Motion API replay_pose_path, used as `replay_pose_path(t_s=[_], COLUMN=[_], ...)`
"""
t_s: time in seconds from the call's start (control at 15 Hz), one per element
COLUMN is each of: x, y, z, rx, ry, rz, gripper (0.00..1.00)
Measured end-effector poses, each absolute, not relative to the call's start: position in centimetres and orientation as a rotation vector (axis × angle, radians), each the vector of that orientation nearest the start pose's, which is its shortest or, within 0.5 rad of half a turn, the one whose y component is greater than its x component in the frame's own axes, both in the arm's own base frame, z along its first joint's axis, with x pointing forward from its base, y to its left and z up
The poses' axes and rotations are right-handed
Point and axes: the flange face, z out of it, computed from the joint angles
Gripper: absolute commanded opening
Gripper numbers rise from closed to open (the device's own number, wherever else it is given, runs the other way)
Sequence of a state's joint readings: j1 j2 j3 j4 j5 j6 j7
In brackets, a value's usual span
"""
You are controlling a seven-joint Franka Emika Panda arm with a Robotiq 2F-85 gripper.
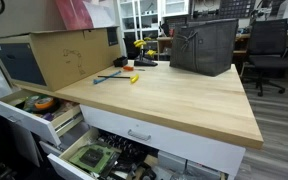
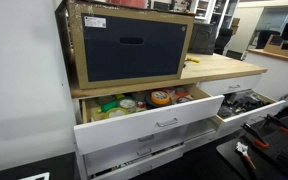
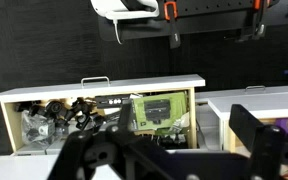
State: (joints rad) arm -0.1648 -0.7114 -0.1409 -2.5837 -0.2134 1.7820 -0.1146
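Observation:
In the wrist view my gripper [image 3: 170,132] comes in from the bottom, open, with nothing between its dark fingers [image 3: 250,124]. Beyond it is an open wooden drawer [image 3: 14,97] holding a green circuit board [image 3: 156,110], tangled cables and small parts [image 3: 54,118]. The same low drawer [image 1: 76,152] shows in an exterior view, pulled out under the wooden table top [image 1: 174,95]. I can make out the gripper only in the second exterior view, at the top right edge.
A cardboard box [image 1: 69,55], a dark grey bin [image 1: 204,45] and small hand tools [image 1: 119,75] sit on the table. A second white drawer [image 2: 149,118] is pulled out, with tape rolls inside. Office chairs [image 1: 269,50] stand behind.

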Motion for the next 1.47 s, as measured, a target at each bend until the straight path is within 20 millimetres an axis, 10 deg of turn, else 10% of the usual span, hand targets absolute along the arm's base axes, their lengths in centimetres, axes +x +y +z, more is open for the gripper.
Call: replay_pose_path(t_s=[1.47], x=[30.94], y=[-12.22], z=[47.16], rx=[-3.221], ry=[0.173], rz=[0.176], gripper=[1.00])
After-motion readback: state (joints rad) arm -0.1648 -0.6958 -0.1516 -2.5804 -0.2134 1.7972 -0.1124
